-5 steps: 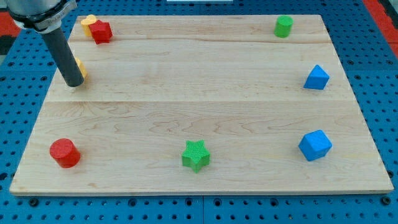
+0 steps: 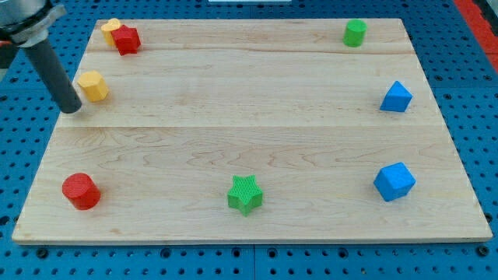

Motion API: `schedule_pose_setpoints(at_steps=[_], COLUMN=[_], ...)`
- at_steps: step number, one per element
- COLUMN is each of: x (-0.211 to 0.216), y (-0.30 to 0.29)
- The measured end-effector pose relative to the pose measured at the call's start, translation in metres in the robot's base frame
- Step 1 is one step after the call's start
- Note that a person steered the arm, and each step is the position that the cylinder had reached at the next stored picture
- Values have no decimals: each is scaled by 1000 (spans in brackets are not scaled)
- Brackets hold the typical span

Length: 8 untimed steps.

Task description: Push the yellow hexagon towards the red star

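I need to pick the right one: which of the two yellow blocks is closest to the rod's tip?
The yellow hexagon, just right of my tip. The other yellow block sits at the view's top, touching the red star.

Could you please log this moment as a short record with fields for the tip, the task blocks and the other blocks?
tip: my tip at the board's left edge, just left of and below the yellow hexagon
target: red star, top left corner, touching a second yellow block
other blocks: red cylinder, green star, green cylinder, two blue blocks
surface: wooden board
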<state>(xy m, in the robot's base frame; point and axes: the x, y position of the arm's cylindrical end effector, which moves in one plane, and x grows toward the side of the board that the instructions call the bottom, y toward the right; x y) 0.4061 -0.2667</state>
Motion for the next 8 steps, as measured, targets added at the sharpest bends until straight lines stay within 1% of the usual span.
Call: schedule_pose_setpoints(at_steps=[1,7,8], x=[-15,-18,-35], y=[1,-4,3])
